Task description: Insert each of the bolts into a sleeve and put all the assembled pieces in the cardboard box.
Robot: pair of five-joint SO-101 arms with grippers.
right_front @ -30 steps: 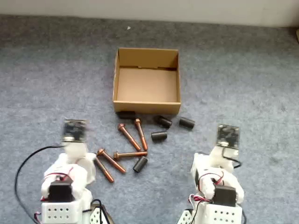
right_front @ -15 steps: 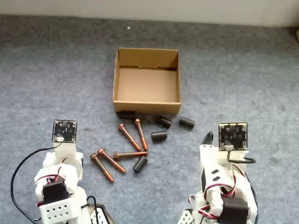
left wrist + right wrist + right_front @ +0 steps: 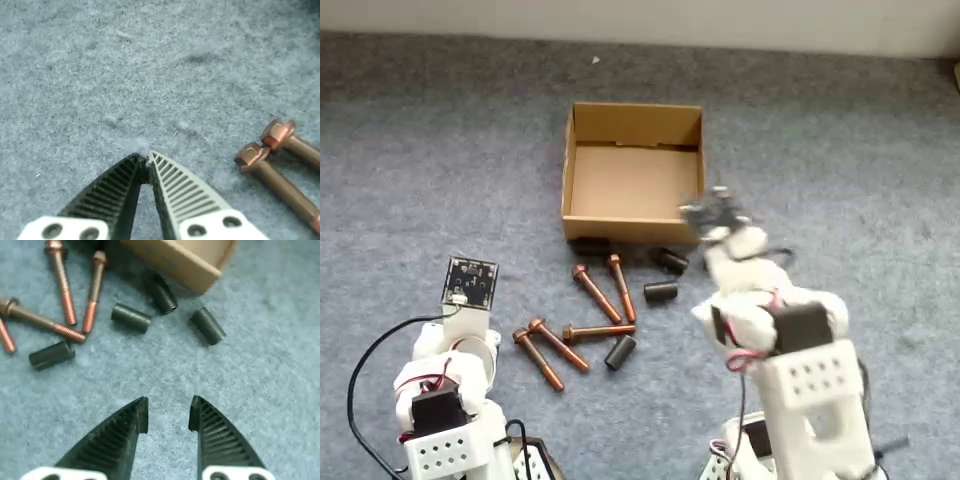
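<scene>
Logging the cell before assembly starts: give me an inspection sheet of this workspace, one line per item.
Surface: grey carpet, flat, covering the table.
Job's things: open brown cardboard box upright; five copper-coloured hex-head bolts and short black cylindrical sleeves lie loose on the carpet in front of it; no bolt in a sleeve yet.
Clutter: nothing seen.
Grippers: left gripper shut on nothing, low over carpet beside two bolt heads; right gripper open, above carpet short of the sleeves.
Cables: black cable loops from the left arm's base; red wires on the right arm.
Surroundings: pale strip beyond the carpet's far edge.
</scene>
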